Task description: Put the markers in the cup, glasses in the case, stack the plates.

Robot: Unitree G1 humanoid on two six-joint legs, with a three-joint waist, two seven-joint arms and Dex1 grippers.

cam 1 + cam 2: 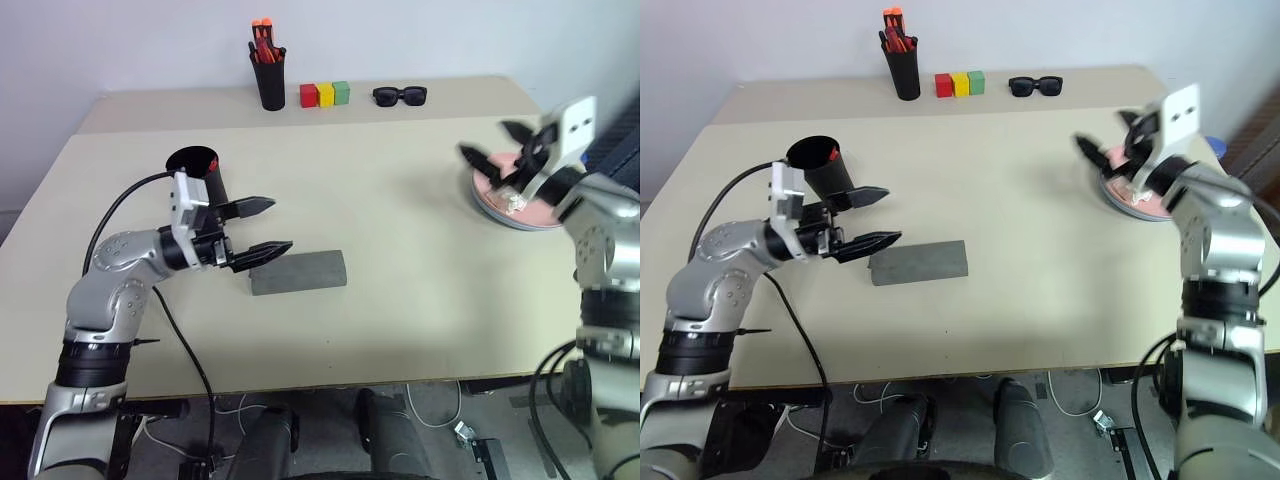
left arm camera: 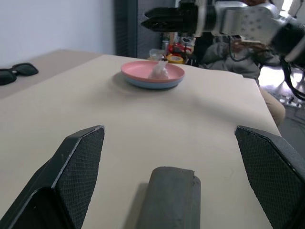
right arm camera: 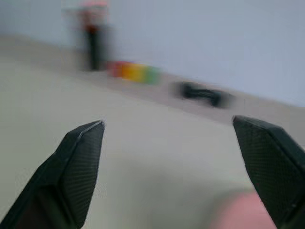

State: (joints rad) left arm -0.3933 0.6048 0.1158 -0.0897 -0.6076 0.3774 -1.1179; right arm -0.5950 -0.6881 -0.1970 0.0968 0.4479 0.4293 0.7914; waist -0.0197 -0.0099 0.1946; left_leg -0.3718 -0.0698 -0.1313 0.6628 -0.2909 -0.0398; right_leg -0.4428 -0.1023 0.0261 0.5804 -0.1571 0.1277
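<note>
Although the case (image 1: 298, 272) lies closed on the table (image 1: 400, 330), it sits just past the left gripper (image 1: 262, 228), whose jaws are spread wide and hold nothing. The case's long axis runs across the table, in line with the way those fingers point, so the left arm is much the nearer. The right gripper (image 1: 495, 142), also wide open and empty, hangs above the plates (image 1: 515, 205), pink stacked on blue. The cup (image 1: 197, 172) stands behind the left gripper.
</note>
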